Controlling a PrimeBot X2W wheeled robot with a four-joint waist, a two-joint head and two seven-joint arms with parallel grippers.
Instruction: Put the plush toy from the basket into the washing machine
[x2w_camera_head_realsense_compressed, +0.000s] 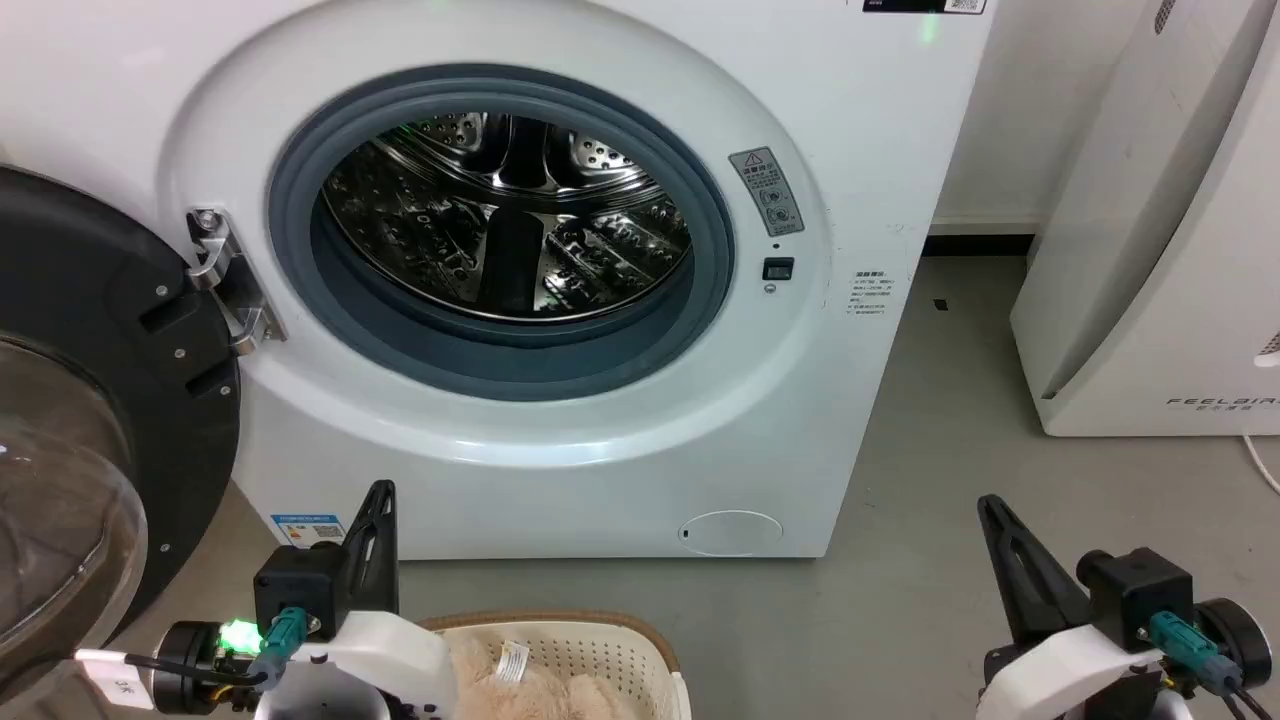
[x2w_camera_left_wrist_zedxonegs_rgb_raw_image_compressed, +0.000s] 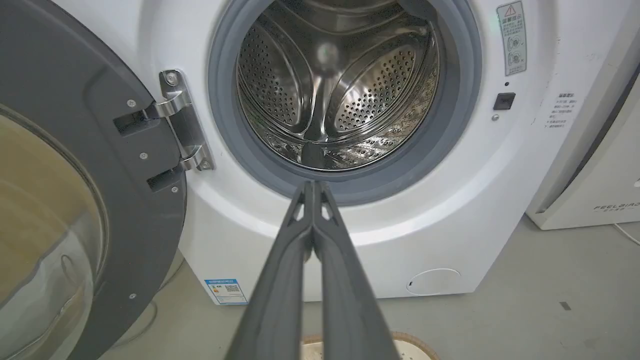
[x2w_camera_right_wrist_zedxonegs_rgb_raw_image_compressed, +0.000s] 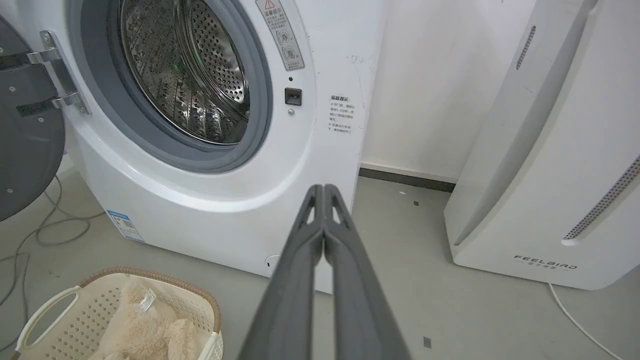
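nothing done yet: the plush toy (x2w_camera_right_wrist_zedxonegs_rgb_raw_image_compressed: 145, 327) lies in the basket (x2w_camera_right_wrist_zedxonegs_rgb_raw_image_compressed: 150, 274) by the open washing machine (x2w_camera_head_realsense_compressed: 850, 150), and the left end effector (x2w_camera_left_wrist_zedxonegs_rgb_raw_image_compressed: 312, 186) and right end effector (x2w_camera_right_wrist_zedxonegs_rgb_raw_image_compressed: 324, 189) are closed tight, empty.

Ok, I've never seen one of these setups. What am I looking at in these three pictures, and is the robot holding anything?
This is a wheeled robot with two arms. The head view looks down from its head: the left gripper and right gripper are the dark prongs at the bottom. The two wrist views look along each arm's own fingers. Both grippers are shut and hold nothing. Ahead stands the washing machine, its door swung open to the left, nothing visible in the drum. On the floor before it sits the basket with the plush toy inside. A white appliance stands to the right.
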